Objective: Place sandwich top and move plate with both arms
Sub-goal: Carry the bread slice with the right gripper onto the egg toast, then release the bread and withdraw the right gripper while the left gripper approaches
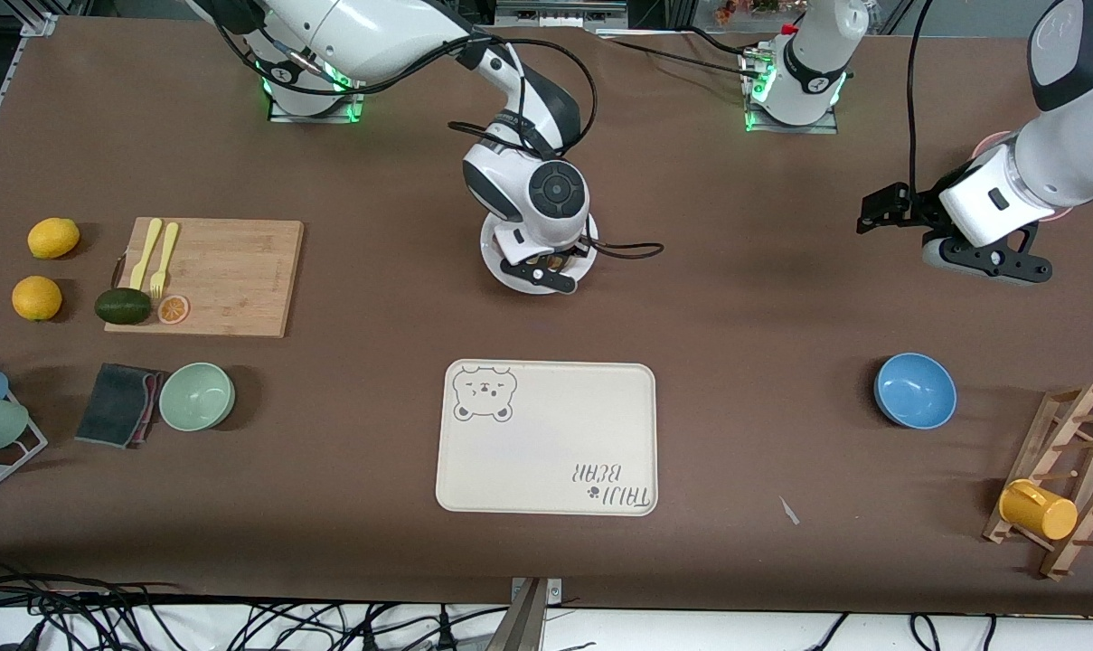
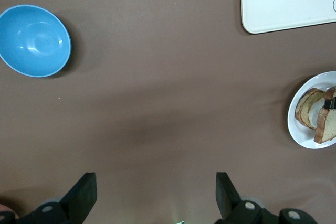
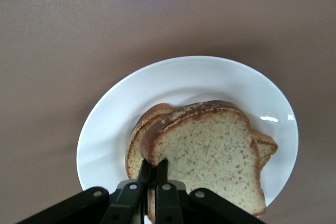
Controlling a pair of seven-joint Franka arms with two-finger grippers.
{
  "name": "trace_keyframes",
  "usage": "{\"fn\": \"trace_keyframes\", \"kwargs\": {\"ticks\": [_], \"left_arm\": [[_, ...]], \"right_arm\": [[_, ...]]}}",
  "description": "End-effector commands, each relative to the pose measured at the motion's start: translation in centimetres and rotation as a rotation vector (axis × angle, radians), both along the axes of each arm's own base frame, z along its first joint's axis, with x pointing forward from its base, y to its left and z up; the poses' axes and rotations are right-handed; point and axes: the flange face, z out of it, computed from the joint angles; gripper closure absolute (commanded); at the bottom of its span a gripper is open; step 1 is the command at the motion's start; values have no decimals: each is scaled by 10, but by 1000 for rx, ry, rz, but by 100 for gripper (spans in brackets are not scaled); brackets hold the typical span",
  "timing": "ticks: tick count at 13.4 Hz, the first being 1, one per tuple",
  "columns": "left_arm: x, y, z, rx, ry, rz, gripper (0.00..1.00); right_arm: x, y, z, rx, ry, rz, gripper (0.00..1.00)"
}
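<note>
One sandwich top (image 3: 210,150), pinched at its edge by the clenched right gripper (image 3: 152,169) over the plate (image 3: 115,114); thin hold, may land askew. Left gripper (image 2: 152,195), released, waits near blue bowl (image 2: 34,40).

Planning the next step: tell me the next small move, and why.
Probably lower the bread slice flat and let go: the right tool pinches its edge, holding it tilted over the lower slice on the plate. The left tool waits open.
</note>
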Motion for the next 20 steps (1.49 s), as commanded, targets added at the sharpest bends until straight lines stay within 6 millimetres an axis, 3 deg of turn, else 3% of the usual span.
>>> {"fn": "trace_keyframes", "kwargs": {"ticks": [1, 2, 3, 6, 8, 11, 14, 18, 20], "left_arm": [[-6, -1, -2, -23, 18, 2, 0], [-6, -1, -3, -25, 20, -1, 0], [-6, -1, -2, -60, 22, 15, 0], [-5, 20, -6, -171, 28, 61, 0], [-6, 36, -11, -229, 27, 65, 0], [-8, 47, -24, -276, 38, 59, 1], [-9, 79, -37, -404, -1, 134, 2], [-13, 78, -88, -567, -60, 252, 2], [-23, 74, -110, -627, -55, 229, 2]], "right_arm": [[-3, 10, -5, -13, -22, 6, 100], [-3, 9, -5, -18, -28, 24, 67], [-2, 7, -6, -37, -55, 38, 1], [0, 7, 8, -29, -69, 44, 0], [9, 2, 34, -7, -96, 37, 0], [29, -29, 75, -31, -76, 40, 0], [52, -88, 116, -23, -48, 90, 0], [75, -175, 140, -16, -42, 181, 0], [89, -226, 153, -15, -47, 208, 0]]}}
